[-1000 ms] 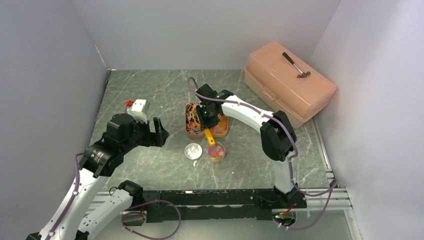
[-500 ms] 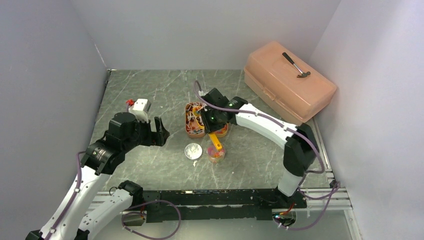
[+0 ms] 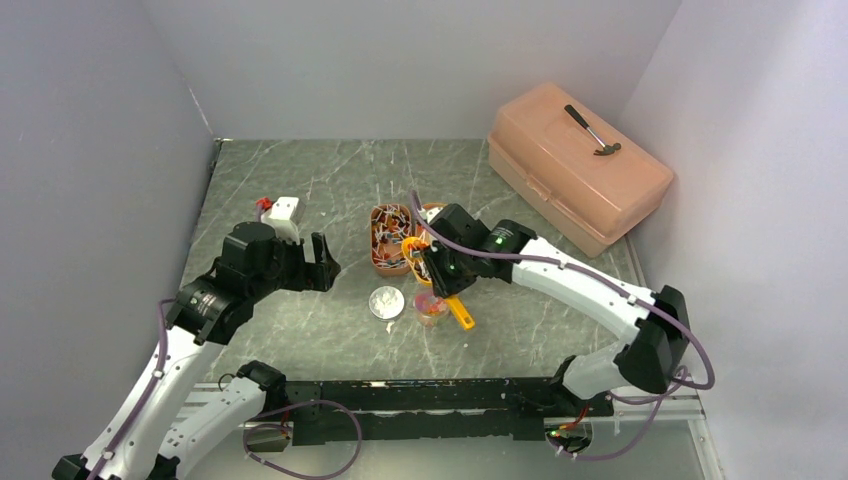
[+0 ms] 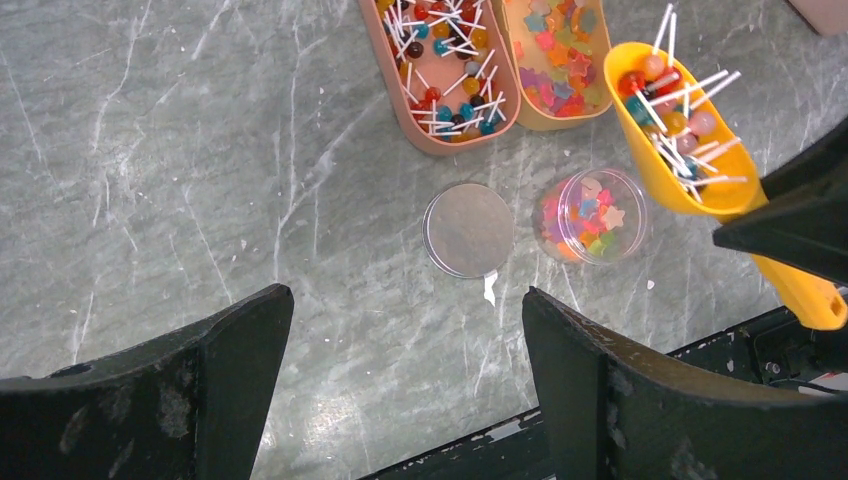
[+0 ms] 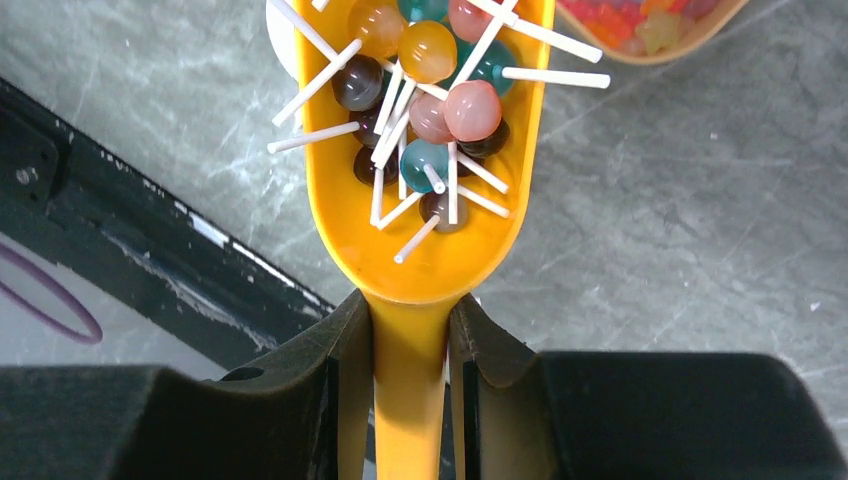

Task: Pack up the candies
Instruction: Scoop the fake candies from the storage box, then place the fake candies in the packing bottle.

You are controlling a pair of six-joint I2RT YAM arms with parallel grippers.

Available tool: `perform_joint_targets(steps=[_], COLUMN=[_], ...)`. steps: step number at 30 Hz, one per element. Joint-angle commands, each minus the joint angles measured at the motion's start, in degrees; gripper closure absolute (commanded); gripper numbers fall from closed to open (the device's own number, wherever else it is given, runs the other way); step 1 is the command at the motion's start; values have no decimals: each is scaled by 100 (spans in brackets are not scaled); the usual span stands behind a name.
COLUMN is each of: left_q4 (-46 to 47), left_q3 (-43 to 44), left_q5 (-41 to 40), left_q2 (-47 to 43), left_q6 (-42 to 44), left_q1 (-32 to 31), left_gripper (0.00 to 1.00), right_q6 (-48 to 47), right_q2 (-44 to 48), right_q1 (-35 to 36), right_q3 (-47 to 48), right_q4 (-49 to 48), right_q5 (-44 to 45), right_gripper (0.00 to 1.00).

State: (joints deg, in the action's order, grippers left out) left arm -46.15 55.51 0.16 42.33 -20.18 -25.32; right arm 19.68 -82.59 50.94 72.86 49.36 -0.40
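**Overhead.** Reaches in from the right with the right end effector [image 3: 442, 280] clamped on the handle of a scoop [image 3: 414, 247], bowl up near the cup [image 3: 430, 305], apparently lining up a pour. Shows the lid [image 3: 386, 301] flat on the bench [image 3: 300, 180] just beside the cup, off so the mouth is free. Hovers the left end effector [image 3: 318, 262] wide open and empty, well left of the lollipop tray [image 3: 388, 245], likely clear of the pour. Sets a toolbox [image 3: 575, 165] with a hammer [image 3: 592, 130] at the back, apart from the work.

**Left wrist.** Looks down between its own spread fingers [image 4: 240, 370]. Finds star gummies [image 4: 590, 215] in the cup and more in the gummy tray [image 4: 555, 60]. Finds lollipops [image 4: 445, 60] in their tray and in the scoop. Puts the scoop's bowl beside the cup, not visibly over it.

**Right wrist.** Confirms the grip: fingers pressed on both sides of the handle just below the bowl, probably for control while tipping. Heaps the lollipops in the bowl, sticks jutting past the rim. Suggests a risk: long sticks, small cup, easy spill.
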Motion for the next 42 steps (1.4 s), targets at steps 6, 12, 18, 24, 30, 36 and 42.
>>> perform_joint_targets(steps=[6,12,18,24,30,36,42], left_q4=[115,115,115,114,106,106,106], left_q3=[-16,-14,-5,-5,-5,-5,-4], left_q5=[-8,-8,5,19,18,40,75], left_q2=[26,2,-1,-12,-56,-109,-174], left_q6=[84,78,96,90,93,88,89], left_q1=[18,18,20,18,18,19,19], left_gripper=[10,10,10,10,10,10,10], right_q6=[-17,-59,-201,-309,-360,-316,-311], right_q2=[622,702,568,317,85,-282,-578], right_q1=[123,135,133,132,133,121,100], right_q3=[-220,-340,-416,-351,-212,61,376], right_q4=[934,1382,1652,1843,1971,2211,2576], right_q5=[-267,-505,-726,-808,-952,-1027,-1082], right_gripper=[100,100,100,100,100,100,100])
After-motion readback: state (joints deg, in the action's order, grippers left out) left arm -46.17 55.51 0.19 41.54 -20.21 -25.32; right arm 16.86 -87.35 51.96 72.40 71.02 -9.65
